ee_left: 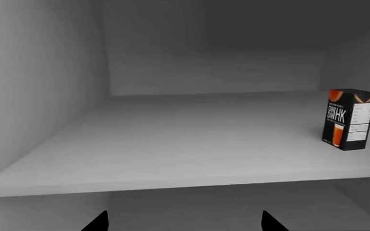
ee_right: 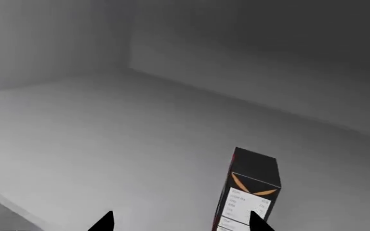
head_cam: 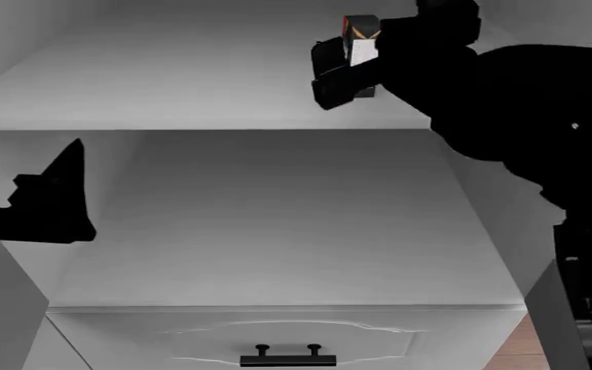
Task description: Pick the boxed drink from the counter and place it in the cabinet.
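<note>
Carton, the boxed drink (ee_left: pixel 350 119), stands upright on the cabinet (ee_left: pixel 172 144) shelf; right jaws spread, left likewise.

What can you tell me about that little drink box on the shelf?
The boxed drink is a small dark carton with an orange drink picture, white lettering and a white label panel. It stands upright on the cabinet's pale inner shelf, towards one side. The right gripper is close around it; whether it touches is unclear.
</note>
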